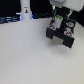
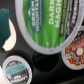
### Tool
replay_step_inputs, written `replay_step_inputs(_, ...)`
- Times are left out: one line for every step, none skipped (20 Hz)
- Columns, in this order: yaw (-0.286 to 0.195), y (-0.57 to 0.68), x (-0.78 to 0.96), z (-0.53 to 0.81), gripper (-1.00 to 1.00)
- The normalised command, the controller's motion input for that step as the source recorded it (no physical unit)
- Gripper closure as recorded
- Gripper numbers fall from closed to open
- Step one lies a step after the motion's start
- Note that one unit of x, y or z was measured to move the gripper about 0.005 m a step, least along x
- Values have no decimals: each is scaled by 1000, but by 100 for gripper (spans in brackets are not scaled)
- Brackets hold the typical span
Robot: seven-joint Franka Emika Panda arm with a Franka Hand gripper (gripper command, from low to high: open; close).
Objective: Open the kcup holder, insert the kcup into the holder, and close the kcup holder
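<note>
The kcup holder point(image 1: 60, 36) is a black boxy unit at the exterior view's right, with its drawer pulled out toward the front. My gripper point(image 1: 59, 16) hangs right above it, shut on the kcup point(image 1: 59, 19), a small cup with a green top. In the wrist view the kcup's green lid point(image 2: 47, 22) fills much of the picture, just over the open drawer point(image 2: 30, 50). Below it is a dark empty slot point(image 2: 43, 60). My fingers are not clear in the wrist view.
Three other pods sit in the drawer, one with a teal label point(image 2: 17, 68) and two with orange-red labels. A tall white bottle-like object point(image 1: 25, 9) stands at the back. Dark items point(image 1: 9, 20) line the back edge of the white table point(image 1: 30, 55).
</note>
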Motion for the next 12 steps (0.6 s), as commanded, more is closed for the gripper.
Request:
replay_step_inputs(-94,-31,0,-57,-100)
replay_step_inputs(-95,-26,0,-26,-100)
replay_step_inputs(-92,-6,0,0,100)
replay_step_inputs(-78,0,0,0,100)
replay_step_inputs(-70,0,0,0,100)
replay_step_inputs(-70,0,0,0,100)
replay_step_inputs(-70,0,0,0,100)
replay_step_inputs(-63,0,0,0,100)
replay_step_inputs(-60,0,0,3,100)
replay_step_inputs(-59,0,0,20,100)
replay_step_inputs(-59,0,0,26,100)
replay_step_inputs(-62,0,0,49,100)
